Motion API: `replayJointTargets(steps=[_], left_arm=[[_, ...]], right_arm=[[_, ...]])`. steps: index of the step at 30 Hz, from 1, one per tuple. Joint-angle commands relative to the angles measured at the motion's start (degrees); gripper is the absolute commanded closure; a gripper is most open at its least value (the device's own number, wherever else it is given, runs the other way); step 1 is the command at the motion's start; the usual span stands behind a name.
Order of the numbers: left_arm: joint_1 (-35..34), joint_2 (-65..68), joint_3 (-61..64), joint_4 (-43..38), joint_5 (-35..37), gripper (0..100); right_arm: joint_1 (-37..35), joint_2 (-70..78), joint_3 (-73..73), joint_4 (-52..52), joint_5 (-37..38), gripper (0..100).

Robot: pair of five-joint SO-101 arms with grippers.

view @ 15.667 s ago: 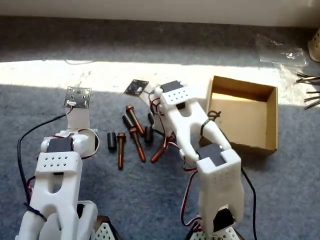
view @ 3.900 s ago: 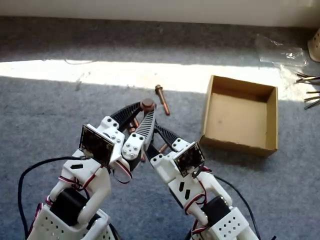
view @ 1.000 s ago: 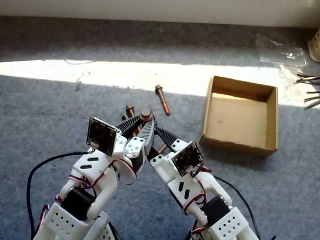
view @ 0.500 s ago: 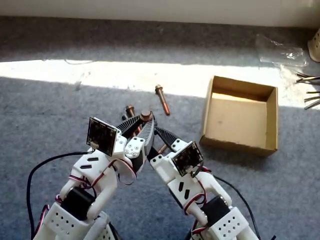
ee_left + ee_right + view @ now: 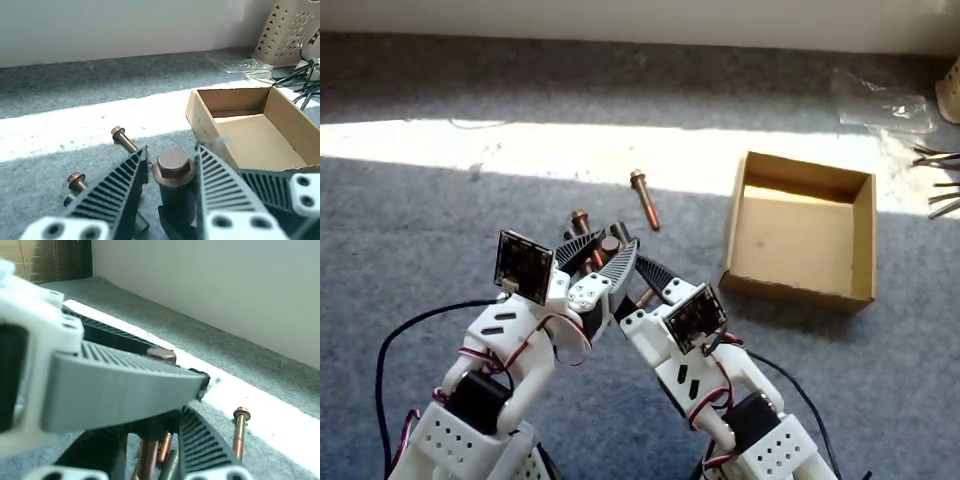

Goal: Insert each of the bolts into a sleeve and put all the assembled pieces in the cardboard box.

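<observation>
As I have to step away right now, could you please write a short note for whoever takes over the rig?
left gripper: jaws open on either side of the bolt head, not gripping it.
right gripper: shut on the sleeve that the bolt stands in.
Elsewhere: a loose bolt lies on the carpet toward the box. A second loose bolt lies by the grippers, and more parts lie under them.
Done: one bolt is seated in a sleeve. The box is empty.
Left: put this piece in the box, then assemble and box the rest.
</observation>
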Motion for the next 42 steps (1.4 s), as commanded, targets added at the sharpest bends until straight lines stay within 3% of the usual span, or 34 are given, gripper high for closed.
replayJointTargets(steps=[1, 7, 12, 18, 23, 38, 42], left_arm=[[-1.01, -0.84, -0.84, -0.97, 1.05, 85], [-1.36, -0.84, -1.1, -0.97, 0.88, 85], [-1.36, -0.84, -1.19, -1.49, -6.33, 85], [-1.19, -0.84, -1.19, -6.42, -6.33, 84], [-1.1, -0.84, -1.1, -6.86, -6.24, 78], [-1.54, -0.84, -3.3, -11.78, -6.24, 78], [-5.23, -0.84, -6.46, -11.78, -6.24, 78]], right_arm=[[-0.04, -0.92, 7.16, -0.13, 0.53, 99.4], [-0.04, -0.92, 7.16, -0.13, 0.53, 99.4], [-0.04, -0.92, 7.16, -0.13, 0.53, 99.4], [-0.04, -0.92, 7.16, -0.13, 0.53, 99.4], [-0.04, -0.92, 7.16, -0.13, 0.53, 99.4], [0.04, -0.92, 7.25, -0.13, 0.53, 99.4], [0.04, -0.92, 7.25, 0.04, 0.53, 99.4]])
